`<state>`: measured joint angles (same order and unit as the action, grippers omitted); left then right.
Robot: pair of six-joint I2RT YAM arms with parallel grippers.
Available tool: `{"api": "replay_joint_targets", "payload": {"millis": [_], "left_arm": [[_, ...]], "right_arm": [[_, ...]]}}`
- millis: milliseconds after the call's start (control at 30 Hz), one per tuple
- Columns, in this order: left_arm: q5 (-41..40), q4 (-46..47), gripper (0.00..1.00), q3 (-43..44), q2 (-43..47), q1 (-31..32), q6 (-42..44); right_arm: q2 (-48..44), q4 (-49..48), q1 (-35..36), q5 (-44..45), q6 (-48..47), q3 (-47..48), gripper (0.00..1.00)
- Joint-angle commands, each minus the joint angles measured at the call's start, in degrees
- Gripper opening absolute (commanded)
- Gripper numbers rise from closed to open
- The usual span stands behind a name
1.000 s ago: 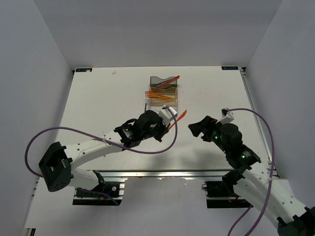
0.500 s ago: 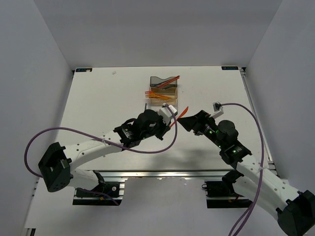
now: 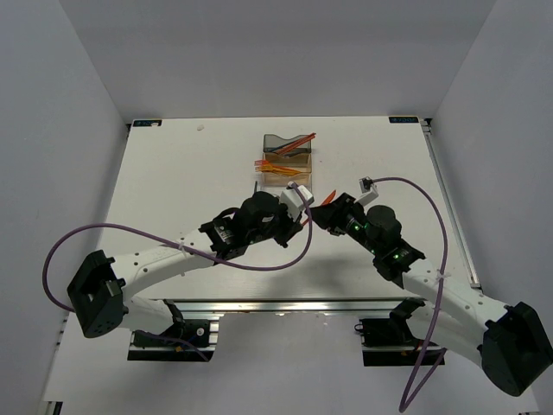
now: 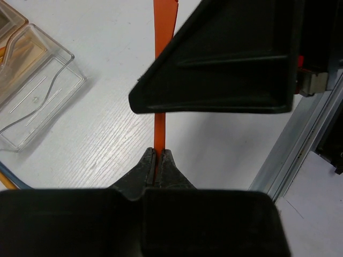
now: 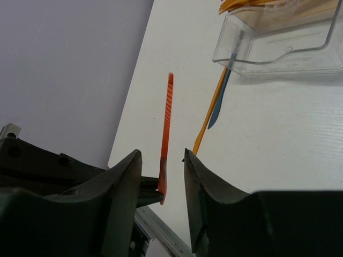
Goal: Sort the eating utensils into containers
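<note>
The left hand (image 4: 158, 160) is clamped on a thin orange plastic knife (image 4: 158, 131). Its two fingers are pressed together on one end of the flat strip, and the rest stands free beyond the tips. The right hand (image 5: 162, 163) is apart, one finger on each side of the same knife near the gripped end, with no visible contact yet. Seen from above, the two hands meet nose to nose well above the white desk (image 3: 173, 173), and the knife's far tip pokes out between them.

The knife looks very light, smooth and a little springy, with one serrated edge. Pinched at a single spot it would probably pivot or slip. The best hold is likely on its flat faces, just beyond the left fingers, with a firm squeeze before the other hand lets go.

Just beyond the hands is a row of three joined translucent plastic bins: the clear bin (image 3: 285, 181) nearest, the amber bin (image 3: 283, 164) in the middle and the smoky grey bin (image 3: 285, 143) farthest. The latter two hold orange utensils. A dark blue utensil (image 5: 221, 107) and an orange stick (image 5: 210, 118) lie on the desk by the clear bin's corner, not yet sorted.
</note>
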<state>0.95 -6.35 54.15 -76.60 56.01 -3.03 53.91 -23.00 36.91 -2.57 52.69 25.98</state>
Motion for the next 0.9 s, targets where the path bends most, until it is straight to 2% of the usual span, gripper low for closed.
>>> {"api": "replay_joint_targets", "payload": {"millis": [0, 67, 100, 133, 167, 200, 233, 267, 367, 400, 467, 500, 567, 633, 733, 867], "left_arm": [[2.1, 1.3, 0.00, 1.2, 2.9, 0.2, 0.2], [1.9, 1.0, 0.00, 1.2, 2.9, 0.2, 0.6], [1.4, 0.7, 0.00, 1.3, 2.9, 0.2, 0.5], [0.9, 0.1, 0.00, 1.5, 2.8, 0.2, 0.5], [-0.8, -0.2, 0.01, 2.1, 2.7, 0.2, 0.3], [-3.2, -1.2, 0.26, 2.4, 2.3, 0.2, 0.0], [-5.1, -2.0, 0.73, 2.9, 2.2, 0.2, -0.9], [-8.7, -3.0, 0.98, 4.3, 2.2, 0.2, -1.3], [-16.3, -8.4, 0.98, 5.9, 4.3, 0.2, -4.2], [-24.5, -12.2, 0.98, 5.8, 5.4, 0.2, -5.3], [-33.8, -16.7, 0.98, 4.9, 10.2, 0.2, -10.5], [-44.2, -20.6, 0.98, 3.5, 12.3, 0.2, -12.1], [-54.0, -25.6, 0.98, 2.5, 19.2, 0.2, -19.7], [-61.0, -30.0, 0.98, 0.6, 23.8, 0.1, -22.6], [-59.8, -28.0, 0.98, -3.7, 31.2, 0.1, -18.2], [-54.4, -26.5, 0.98, -7.6, 31.7, 0.1, -15.1]], "right_arm": [[0.5, -5.6, 0.3, 2.3, 0.3, 2.6, 0.41], [0.9, -7.0, 0.3, 2.4, 0.6, 2.8, 0.30], [1.5, -7.4, 0.3, 2.3, 0.7, 2.9, 0.10], [1.8, -7.8, 0.3, 2.4, 0.9, 3.1, 0.00], [2.2, -8.2, 0.3, 2.4, 1.4, 3.2, 0.00], [2.7, -8.8, 0.4, 4.1, 2.2, 3.1, 0.00], [3.0, -9.8, 0.4, 5.2, 2.6, 2.9, 0.00], [3.3, -11.7, 0.4, 6.3, 2.8, 2.5, 0.00], [5.1, -14.6, 0.4, 15.8, 2.2, 2.7, 0.00], [6.9, -17.7, 0.4, 20.1, 1.5, 3.1, 0.00], [9.5, -20.1, 0.4, 23.1, 0.6, 4.7, 0.00], [12.7, -21.2, 0.4, 25.4, 0.5, 7.2, 0.00], [16.5, -22.2, 0.4, 26.2, -1.5, 10.5, 0.00], [22.1, -24.3, 0.5, 26.9, -3.3, 14.4, 0.00], [29.0, -32.1, 0.7, 29.2, -4.8, 16.4, 0.00], [36.2, -43.6, 0.7, 31.4, -7.8, 16.5, 0.00]]}}
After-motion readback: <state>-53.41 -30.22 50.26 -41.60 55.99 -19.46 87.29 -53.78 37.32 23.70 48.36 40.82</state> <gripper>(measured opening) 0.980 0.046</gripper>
